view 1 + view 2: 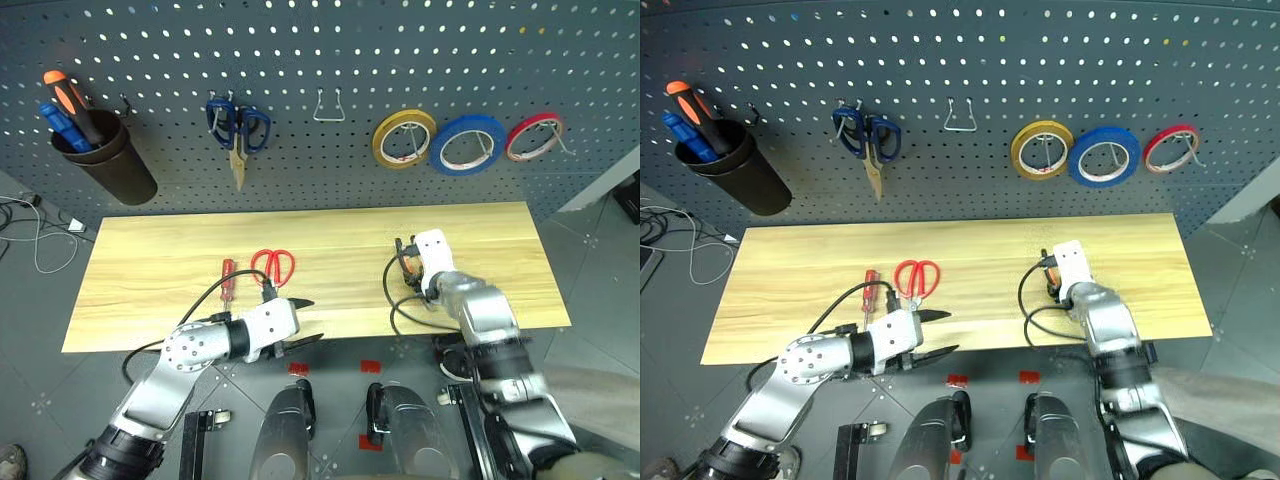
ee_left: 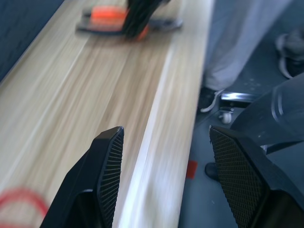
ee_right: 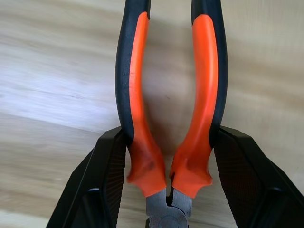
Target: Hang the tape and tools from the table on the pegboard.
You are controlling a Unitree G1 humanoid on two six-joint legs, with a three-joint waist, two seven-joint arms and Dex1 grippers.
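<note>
The right hand hides most of the pliers on the desk, its fingers pressed against the handles, while the left hand gapes empty over the six-o'clock edge.

We're looking at a workshop here: a dark perforated pegboard is carrying blue-handled scissors, tape rolls on hooks and a black cup of screwdrivers, with a plank work surface sitting below it on grey floor tiles.
</note>
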